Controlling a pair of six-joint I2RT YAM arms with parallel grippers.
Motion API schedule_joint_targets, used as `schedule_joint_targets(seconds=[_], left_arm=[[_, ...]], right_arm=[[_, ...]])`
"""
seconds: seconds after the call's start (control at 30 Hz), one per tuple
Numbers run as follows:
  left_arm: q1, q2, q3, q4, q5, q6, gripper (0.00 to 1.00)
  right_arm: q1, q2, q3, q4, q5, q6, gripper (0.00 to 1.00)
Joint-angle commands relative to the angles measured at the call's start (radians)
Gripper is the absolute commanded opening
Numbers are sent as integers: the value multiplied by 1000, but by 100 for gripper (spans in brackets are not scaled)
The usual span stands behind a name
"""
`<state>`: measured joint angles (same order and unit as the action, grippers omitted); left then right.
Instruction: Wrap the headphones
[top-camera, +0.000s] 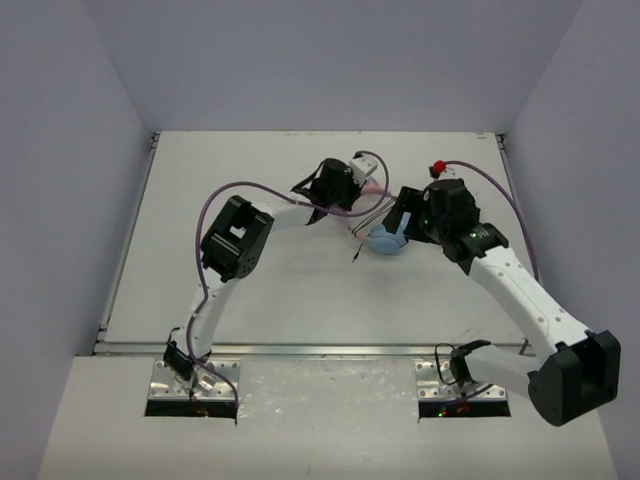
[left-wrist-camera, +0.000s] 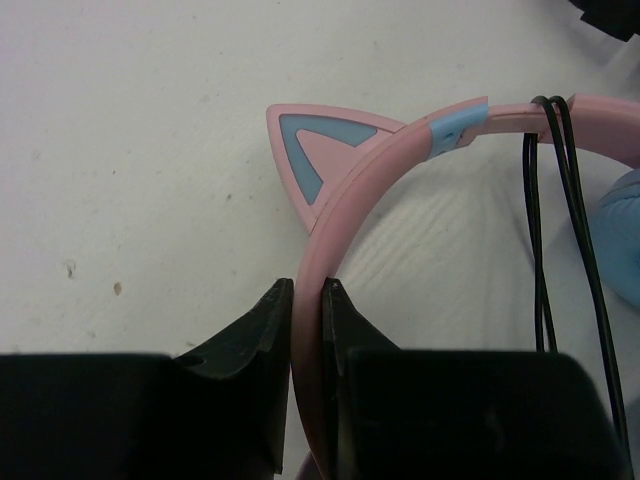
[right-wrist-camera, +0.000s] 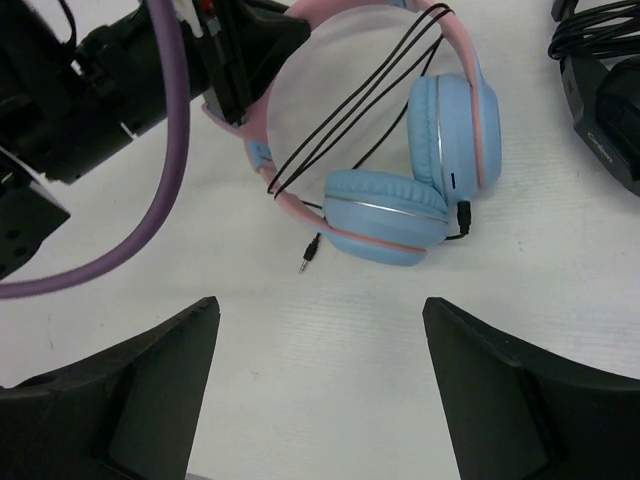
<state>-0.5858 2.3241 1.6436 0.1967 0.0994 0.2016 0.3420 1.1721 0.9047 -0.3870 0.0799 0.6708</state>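
Observation:
The headphones (top-camera: 385, 241) lie on the white table at mid-right, with a pink headband (left-wrist-camera: 400, 150), a cat ear (left-wrist-camera: 310, 150) and light-blue ear cups (right-wrist-camera: 385, 215). The thin black cable (right-wrist-camera: 360, 100) runs in a few strands across the band's arch, and its jack plug (right-wrist-camera: 310, 255) lies loose on the table. My left gripper (left-wrist-camera: 307, 288) is shut on the pink headband beside the cat ear; it also shows in the top view (top-camera: 352, 190). My right gripper (right-wrist-camera: 320, 305) is open and empty, hovering just short of the ear cups.
All-black headphones (right-wrist-camera: 600, 70) with a bundled cable lie at the far right of the right wrist view. The left arm's purple cable (right-wrist-camera: 150, 180) loops over the pink headphones. The table (top-camera: 250, 300) ends at grey walls on three sides.

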Motion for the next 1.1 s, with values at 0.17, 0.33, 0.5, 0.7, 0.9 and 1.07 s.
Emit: schedule_joint_targets(seconds=[0.17, 0.33, 0.5, 0.7, 0.9, 1.07], left_arm=[[14, 103, 192, -177, 383, 310, 0], [18, 202, 390, -376, 543, 469, 0], [37, 297, 553, -407, 611, 492, 2], [66, 353, 634, -370, 681, 518, 4], [96, 386, 668, -353, 743, 613, 2], [104, 392, 659, -324, 761, 664, 2]], right_arm=[[0, -150, -73, 2, -75, -65, 83], [0, -236, -136, -6, -127, -59, 83], [0, -342, -202, -13, -164, -53, 82], [2, -410, -253, -3, -212, -43, 81], [2, -449, -286, 5, -262, -40, 79], [2, -466, -285, -6, -255, -56, 79]])
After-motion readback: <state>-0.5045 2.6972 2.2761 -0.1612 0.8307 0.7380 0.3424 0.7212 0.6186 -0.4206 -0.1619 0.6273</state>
